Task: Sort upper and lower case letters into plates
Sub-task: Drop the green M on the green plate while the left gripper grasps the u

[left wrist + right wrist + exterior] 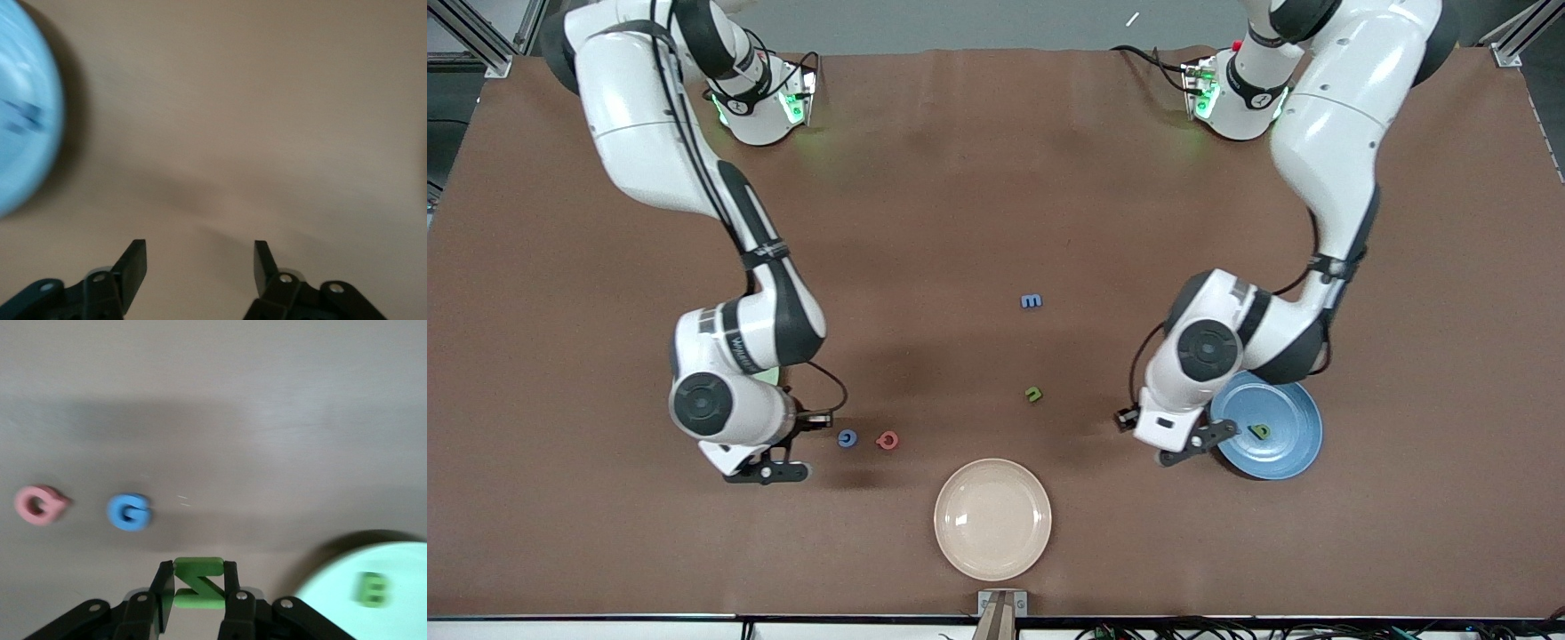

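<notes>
Front view gives us the blue plate (1285, 444) toward the left arm's end of the table, with a green letter (1260, 432) lying in it, while the left arm covers part of its rim. Of the mint green plate (400, 573) we see almost nothing there, since the right arm hides it; the right wrist view shows a part of it, cut off at the frame edge, with a green B (372, 589) in it. We see the right gripper (195, 587) clamped on a green Z (197, 581), up above the table beside that plate. The left gripper (200, 263) hangs over bare table beside the blue plate, its fingers (137, 260) apart with nothing between them. On the brown table (996, 178) near the right gripper lie a blue G (847, 437) and a pink Q (887, 440), just beside each other. Between the arms lie a small green letter (1033, 394) and, farther from the front camera, a blue m (1032, 301), both hard to read. A cream plate (992, 518) sits near the table's front edge, with open room around it.
</notes>
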Action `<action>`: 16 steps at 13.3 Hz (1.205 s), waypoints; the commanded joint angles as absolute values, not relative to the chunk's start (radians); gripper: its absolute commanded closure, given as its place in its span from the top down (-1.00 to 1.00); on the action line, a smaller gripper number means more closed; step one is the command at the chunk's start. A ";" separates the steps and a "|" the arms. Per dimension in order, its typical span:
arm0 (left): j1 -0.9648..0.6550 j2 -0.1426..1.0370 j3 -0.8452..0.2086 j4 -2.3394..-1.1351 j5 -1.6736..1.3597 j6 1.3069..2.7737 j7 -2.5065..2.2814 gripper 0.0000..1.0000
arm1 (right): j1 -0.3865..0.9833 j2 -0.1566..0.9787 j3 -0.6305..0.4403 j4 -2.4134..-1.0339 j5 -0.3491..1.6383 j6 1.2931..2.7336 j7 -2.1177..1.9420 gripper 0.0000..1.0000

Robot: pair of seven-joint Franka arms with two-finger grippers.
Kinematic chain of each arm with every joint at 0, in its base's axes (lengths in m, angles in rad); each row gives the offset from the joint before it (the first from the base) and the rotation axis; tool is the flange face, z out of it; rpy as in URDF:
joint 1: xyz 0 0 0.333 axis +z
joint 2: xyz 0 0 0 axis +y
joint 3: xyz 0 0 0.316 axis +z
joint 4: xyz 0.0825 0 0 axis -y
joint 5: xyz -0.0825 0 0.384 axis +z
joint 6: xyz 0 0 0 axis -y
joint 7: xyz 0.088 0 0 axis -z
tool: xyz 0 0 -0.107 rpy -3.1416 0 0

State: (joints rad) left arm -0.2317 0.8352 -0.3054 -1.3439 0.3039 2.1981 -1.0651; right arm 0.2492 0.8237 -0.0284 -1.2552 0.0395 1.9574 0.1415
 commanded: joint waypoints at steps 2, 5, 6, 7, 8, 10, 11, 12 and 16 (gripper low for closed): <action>-0.320 0.971 -0.298 -1.191 0.284 2.241 -1.244 0.26 | 0.164 0.781 -0.009 -1.296 0.044 1.864 -0.036 -0.79; -0.389 1.020 -0.296 -1.146 0.282 2.260 -1.327 0.22 | 0.103 0.781 -0.009 -1.344 0.046 1.850 -0.197 -0.75; -0.408 1.020 -0.296 -1.144 0.273 2.260 -1.330 0.22 | 0.091 0.781 -0.009 -1.368 0.046 1.850 -0.234 -0.72; -0.422 1.020 -0.295 -1.143 0.270 2.260 -1.333 0.22 | 0.075 0.781 -0.009 -1.388 0.052 1.850 -0.242 -0.62; -0.434 1.023 -0.293 -1.143 0.268 2.261 -1.333 0.22 | 0.068 0.781 -0.008 -1.402 0.055 1.850 -0.242 -0.44; -0.445 1.029 -0.291 -1.144 0.268 2.261 -1.333 0.22 | 0.066 0.781 -0.009 -1.413 0.055 1.856 -0.233 0.23; -0.454 1.029 -0.279 -1.144 0.268 2.260 -1.333 0.22 | 0.067 0.781 -0.009 -1.413 0.057 1.858 -0.232 0.30; -0.469 1.038 -0.266 -1.144 0.268 2.261 -1.332 0.22 | 0.071 0.781 -0.008 -1.405 0.057 1.859 -0.232 0.30; -0.494 1.052 -0.238 -1.147 0.267 2.252 -1.335 0.13 | 0.124 0.782 -0.008 -1.326 0.110 1.868 -0.203 0.30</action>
State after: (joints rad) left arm -0.4732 1.0357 -0.2550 -1.1774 0.2844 2.2688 -1.3330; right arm 0.0921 0.8053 -0.0094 -1.3448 0.0753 1.8677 -0.2251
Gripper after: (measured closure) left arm 0.405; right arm 0.348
